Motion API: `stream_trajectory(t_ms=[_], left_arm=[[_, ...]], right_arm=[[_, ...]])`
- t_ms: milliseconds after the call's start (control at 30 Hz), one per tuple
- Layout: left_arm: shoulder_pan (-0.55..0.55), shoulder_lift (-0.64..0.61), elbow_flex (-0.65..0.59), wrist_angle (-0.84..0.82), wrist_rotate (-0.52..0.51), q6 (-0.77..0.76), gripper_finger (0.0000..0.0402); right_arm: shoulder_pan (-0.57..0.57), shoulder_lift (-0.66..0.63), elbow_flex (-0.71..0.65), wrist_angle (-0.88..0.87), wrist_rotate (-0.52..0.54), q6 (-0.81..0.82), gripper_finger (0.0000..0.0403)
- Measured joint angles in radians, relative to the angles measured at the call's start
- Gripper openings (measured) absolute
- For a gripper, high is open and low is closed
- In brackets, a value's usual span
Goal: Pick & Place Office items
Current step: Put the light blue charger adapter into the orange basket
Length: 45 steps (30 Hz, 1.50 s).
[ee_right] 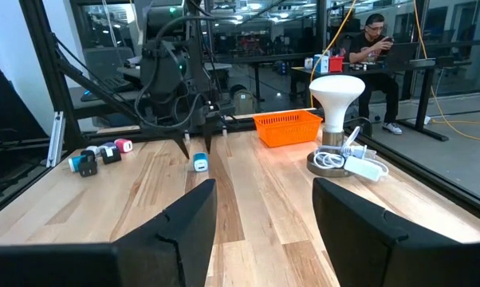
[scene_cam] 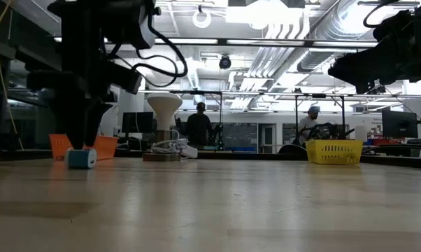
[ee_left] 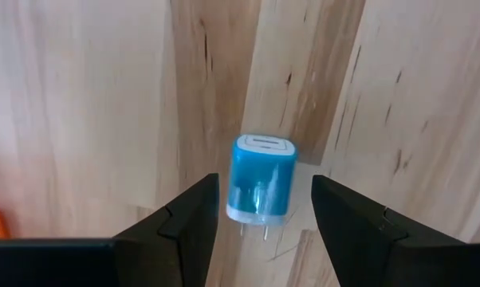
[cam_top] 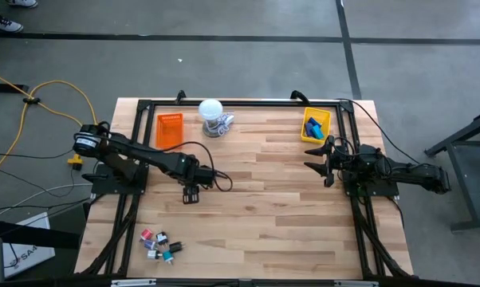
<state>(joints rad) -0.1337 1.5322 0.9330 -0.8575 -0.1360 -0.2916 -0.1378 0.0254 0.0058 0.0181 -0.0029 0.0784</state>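
Note:
A small blue plug-shaped block with a white end point(ee_left: 260, 177) lies on the wood table, its two prongs toward the wrist camera. My left gripper point(ee_left: 264, 187) is open and points down over it, one finger on either side with a gap on each. The low view shows the same block point(scene_cam: 81, 157) on the table under the left gripper point(scene_cam: 84, 136). In the high view the left gripper point(cam_top: 190, 192) hides the block. More small pieces, red, black, teal and white point(cam_top: 160, 243), lie near the table's near left corner. My right gripper point(cam_top: 318, 156) waits open near the right edge.
An orange tray point(cam_top: 169, 129) stands at the far left. At the far right, a yellow tray point(cam_top: 316, 125) holds blue pieces. The white round-topped object point(cam_top: 212, 117) with a coiled cord stands between them. Bare wood lies between the arms. People sit beyond the table point(ee_right: 375, 32).

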Motion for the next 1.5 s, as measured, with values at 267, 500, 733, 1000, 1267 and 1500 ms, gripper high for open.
stream_trajectory(t_ms=[267,500,733,1000,1267,1500], left_arm=[[0.000,-0.001,-0.065,0.088,0.000,-0.001,0.0192],[0.000,-0.001,-0.088,0.115,0.000,0.000,0.0192],[0.000,-0.001,-0.088,0.115,0.000,0.000,0.0185],[0.000,-0.001,-0.088,0.115,0.000,-0.002,0.0142],[0.000,-0.002,-0.088,0.115,0.000,-0.008,0.0130],[0.001,-0.018,-0.088,0.121,0.000,-0.027,0.0129]], right_arm=[[0.000,0.000,0.000,0.000,0.000,0.000,0.0195],[0.000,0.000,0.000,0.000,0.000,0.000,0.0195],[0.000,0.000,0.000,0.000,0.000,0.000,0.0195],[0.000,0.000,0.000,0.000,0.000,0.000,0.0195],[0.000,0.000,0.000,0.000,0.000,0.000,0.0195],[0.000,0.000,0.000,0.000,0.000,0.000,0.0195]])
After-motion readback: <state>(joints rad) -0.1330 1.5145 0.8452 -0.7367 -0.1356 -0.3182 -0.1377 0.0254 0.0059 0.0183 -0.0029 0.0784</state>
